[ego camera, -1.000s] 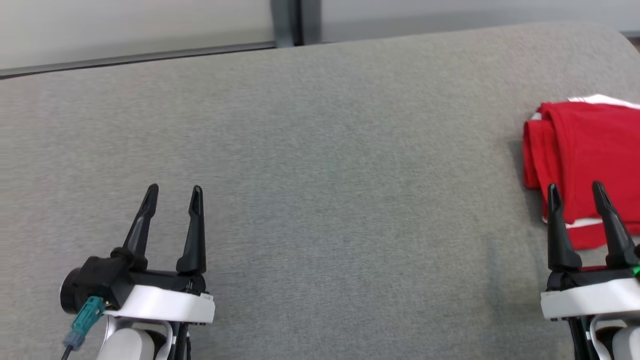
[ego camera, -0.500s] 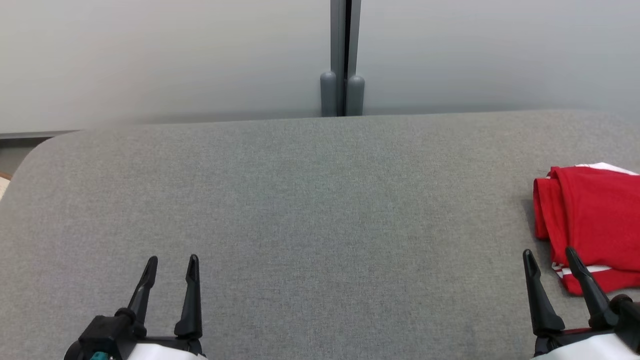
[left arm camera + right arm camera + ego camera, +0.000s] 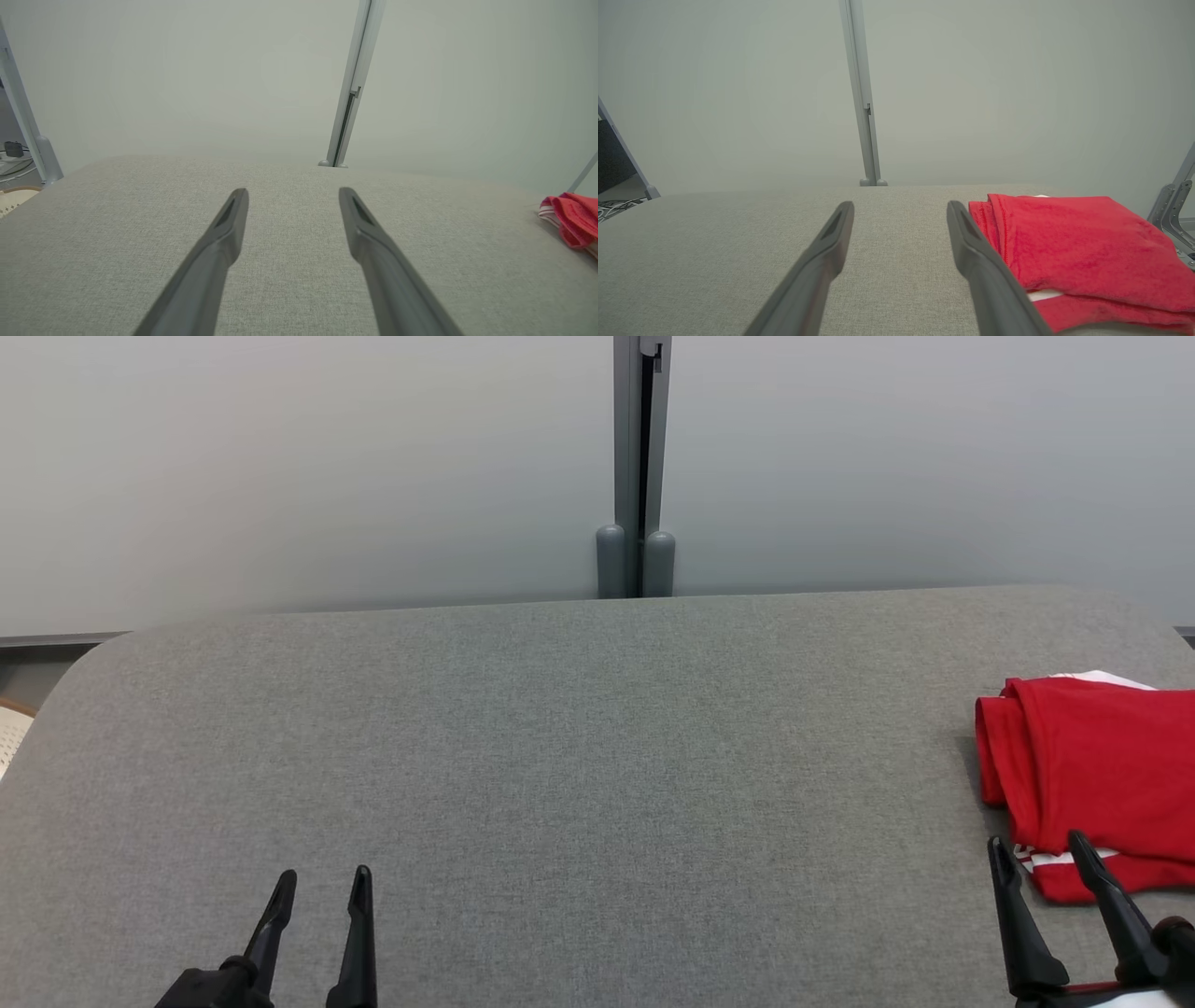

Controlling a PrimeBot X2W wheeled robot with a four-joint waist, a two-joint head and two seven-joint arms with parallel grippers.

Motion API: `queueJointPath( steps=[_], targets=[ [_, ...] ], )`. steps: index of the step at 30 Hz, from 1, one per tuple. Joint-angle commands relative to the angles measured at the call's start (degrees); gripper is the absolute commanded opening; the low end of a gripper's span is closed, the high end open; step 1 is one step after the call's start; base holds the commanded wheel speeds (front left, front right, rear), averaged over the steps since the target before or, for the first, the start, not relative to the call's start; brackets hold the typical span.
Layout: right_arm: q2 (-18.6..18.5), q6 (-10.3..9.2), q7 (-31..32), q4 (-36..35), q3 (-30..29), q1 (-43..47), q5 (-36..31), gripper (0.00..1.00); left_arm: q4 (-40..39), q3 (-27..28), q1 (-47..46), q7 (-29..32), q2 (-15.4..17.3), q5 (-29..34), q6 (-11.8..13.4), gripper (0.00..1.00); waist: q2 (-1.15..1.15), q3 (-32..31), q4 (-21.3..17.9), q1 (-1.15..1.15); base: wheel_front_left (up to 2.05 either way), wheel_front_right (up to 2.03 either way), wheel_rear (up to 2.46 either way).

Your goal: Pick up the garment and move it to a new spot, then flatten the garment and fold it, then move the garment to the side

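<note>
Partly cropped red garment (image 3: 1102,775), right claw (image 3: 1038,843) clipped

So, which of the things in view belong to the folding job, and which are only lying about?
For the job:
- red garment, folded, on the table's right side
- grey table
- left gripper and right gripper, both open and empty

Only around:
- grey post between the wall panels
- metal bracket beyond the garment

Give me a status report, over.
Left gripper open, empty. Right gripper open, empty, by garment. Garment folded, on table's right. Nothing in the way.
</note>
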Motion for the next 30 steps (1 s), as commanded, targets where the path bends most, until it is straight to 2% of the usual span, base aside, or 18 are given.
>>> queueJointPath(
  steps=[1, 14, 27, 28, 30],
  targets=[
    [-0.3, -0.03, 0.0, -0.2, 0.0, 0.5, 0.0, 1.00, 0.1, 0.1, 0.0, 0.1, 0.5, -0.2, 0.2, 1.00, 0.00, 0.0, -0.1, 0.00, 0.00, 0.00, 0.00],
    [-0.4, -0.03, 0.0, -0.5, 0.1, -0.1, 0.5, 1.00, 1.1, -0.2, -1.1, -0.2, 0.8, -0.4, 0.5, 1.00, 0.00, 0.4, -0.3, 0.00, 0.00, 0.00, 0.00],
    [-0.3, -0.03, -0.6, -0.5, -0.5, -0.1, 0.6, 1.00, 1.0, -1.0, -2.0, -0.5, 1.3, -0.6, -0.3, 1.00, 0.00, 1.2, -0.3, 0.00, 0.00, 0.00, 0.00],
    [-0.2, 0.00, -0.4, -0.4, -0.5, -0.1, 0.6, 0.00, 1.1, -1.1, -1.2, -0.3, 1.1, -0.6, -0.1, 0.00, 0.00, 1.2, -0.3, 0.00, 0.00, 0.00, 0.00],
    [0.3, 0.00, -0.4, 0.5, -0.3, 0.0, 0.7, 0.00, 2.0, -1.3, -0.8, -0.1, 0.8, -0.6, -0.1, 0.00, 0.00, 1.2, -0.3, 0.00, 0.00, 0.00, 0.00]
  ],
)
